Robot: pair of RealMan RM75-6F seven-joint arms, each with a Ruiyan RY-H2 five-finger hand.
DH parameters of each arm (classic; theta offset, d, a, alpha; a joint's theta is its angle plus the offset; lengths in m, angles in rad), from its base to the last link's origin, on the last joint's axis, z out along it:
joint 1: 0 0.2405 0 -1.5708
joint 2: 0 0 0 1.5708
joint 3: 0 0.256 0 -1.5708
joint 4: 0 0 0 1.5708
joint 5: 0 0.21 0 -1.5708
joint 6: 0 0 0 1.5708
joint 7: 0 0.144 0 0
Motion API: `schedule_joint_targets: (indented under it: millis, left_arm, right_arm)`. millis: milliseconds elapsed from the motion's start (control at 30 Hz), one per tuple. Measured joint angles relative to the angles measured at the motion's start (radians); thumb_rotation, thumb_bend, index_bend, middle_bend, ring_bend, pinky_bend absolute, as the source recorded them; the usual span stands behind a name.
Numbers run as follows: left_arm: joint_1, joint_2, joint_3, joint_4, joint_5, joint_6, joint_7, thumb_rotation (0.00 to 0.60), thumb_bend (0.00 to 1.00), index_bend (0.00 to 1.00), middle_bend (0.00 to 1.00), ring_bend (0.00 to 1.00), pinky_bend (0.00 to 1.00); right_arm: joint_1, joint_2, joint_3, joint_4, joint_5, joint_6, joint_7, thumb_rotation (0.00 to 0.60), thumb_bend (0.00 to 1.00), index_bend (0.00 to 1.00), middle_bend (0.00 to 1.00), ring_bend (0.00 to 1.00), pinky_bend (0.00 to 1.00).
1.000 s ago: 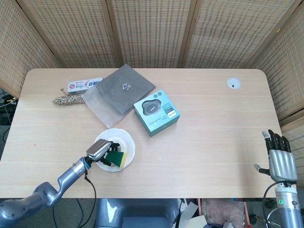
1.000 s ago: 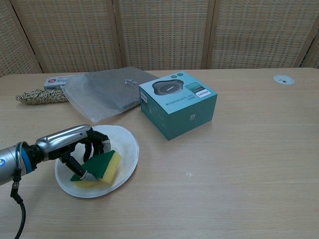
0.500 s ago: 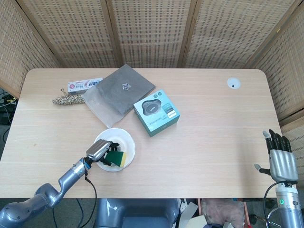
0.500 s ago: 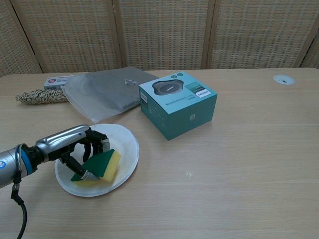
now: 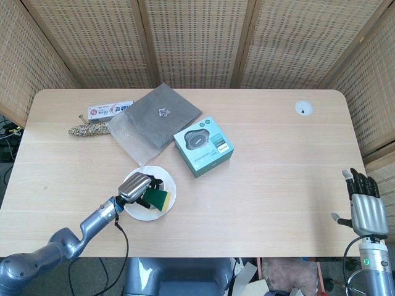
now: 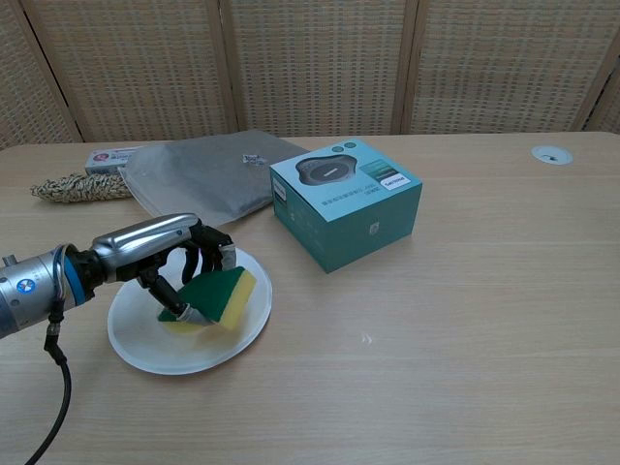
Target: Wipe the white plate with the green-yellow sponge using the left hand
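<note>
The white plate (image 5: 134,211) (image 6: 145,341) lies near the table's front left. In it sits the green-yellow sponge (image 5: 158,199) (image 6: 219,295), tilted with its green face up, toward the plate's far right side. My left hand (image 5: 139,187) (image 6: 165,254) grips the sponge from the left and presses it on the plate. My right hand (image 5: 363,202) hangs off the table's right front corner, fingers straight and apart, holding nothing; the chest view does not show it.
A teal boxed product (image 5: 203,146) (image 6: 346,201) stands just right of and behind the plate. A grey cloth bag (image 5: 154,120) (image 6: 199,178), a toothpaste box (image 5: 110,110) and a straw bundle (image 5: 86,130) lie at the back left. A white grommet (image 5: 303,108) marks the back right.
My left hand has pushed the sponge away from the front and to the right across the plate. The plate shifted slightly with it. The right hand stayed still.
</note>
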Motion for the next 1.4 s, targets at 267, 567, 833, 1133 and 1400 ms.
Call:
schedule_joint_targets:
  millis: [267,567,833,1133,1400]
  left_arm:
    - [-0.028,0.037,0.012,-0.047,0.010,-0.051,0.130,0.600,0.26,0.68,0.64,0.52,0.54]
    - [-0.044,0.044,0.022,-0.011,-0.004,-0.117,0.123,0.600,0.29,0.68,0.64,0.52,0.54]
    - [-0.067,0.030,0.043,0.019,0.010,-0.160,0.118,0.600,0.31,0.68,0.64,0.52,0.54]
    - [-0.087,0.020,0.067,0.029,0.027,-0.190,0.142,0.600,0.32,0.68,0.64,0.52,0.54]
    - [-0.088,0.025,0.064,0.022,0.023,-0.176,0.166,0.600,0.31,0.68,0.64,0.52,0.54]
  right_arm:
    - [0.000,0.001,0.000,-0.001,0.001,-0.002,0.002,0.600,0.00,0.00,0.00,0.00,0.00]
    - [0.001,-0.001,-0.001,-0.001,0.003,-0.003,-0.003,0.600,0.00,0.00,0.00,0.00,0.00]
    - [0.003,-0.004,0.000,0.002,0.008,-0.007,-0.007,0.600,0.00,0.00,0.00,0.00,0.00]
    - [0.005,-0.007,-0.001,0.005,0.011,-0.011,-0.011,0.600,0.00,0.00,0.00,0.00,0.00]
    - [0.004,-0.005,-0.001,0.003,0.009,-0.009,-0.008,0.600,0.00,0.00,0.00,0.00,0.00]
